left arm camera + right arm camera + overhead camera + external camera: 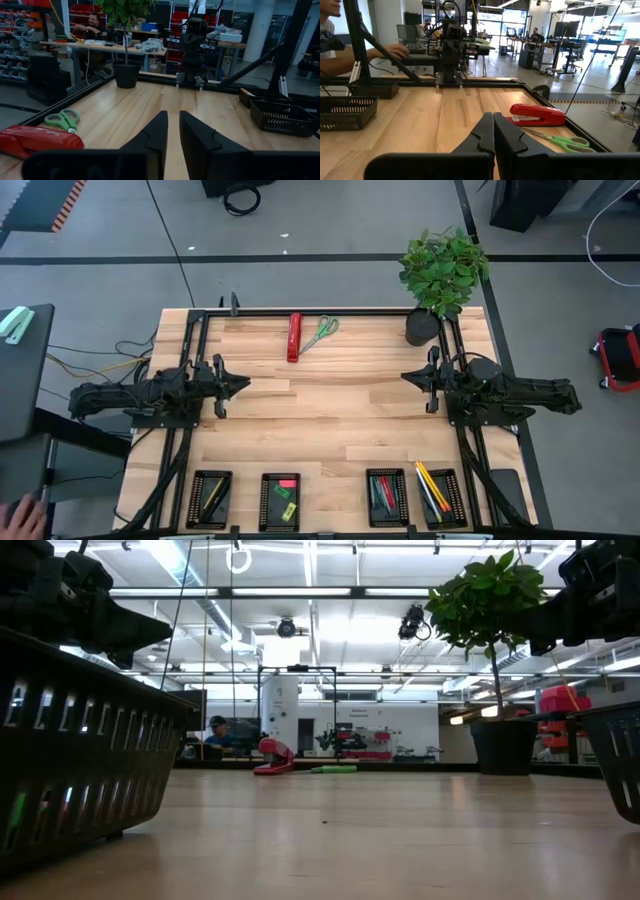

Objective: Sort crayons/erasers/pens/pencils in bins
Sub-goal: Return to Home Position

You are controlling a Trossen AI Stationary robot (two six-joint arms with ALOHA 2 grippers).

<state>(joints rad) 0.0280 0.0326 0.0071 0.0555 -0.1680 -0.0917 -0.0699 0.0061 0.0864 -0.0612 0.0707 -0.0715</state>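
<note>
Black bins along the overhead frame's bottom edge hold the pens, erasers, crayons and pencils (light, stiff, slim; best pinched mid-length). Left claw slightly parted, right claw closed, both empty, mid-desk.

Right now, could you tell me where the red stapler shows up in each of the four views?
High view: the red stapler lies at the table's far edge, left of the green scissors.
Low view: small, at the far edge, centre-left.
Left wrist view: lower left corner.
Right wrist view: right of centre.
Shared landmark: the scissors, beside it in every view.
</note>
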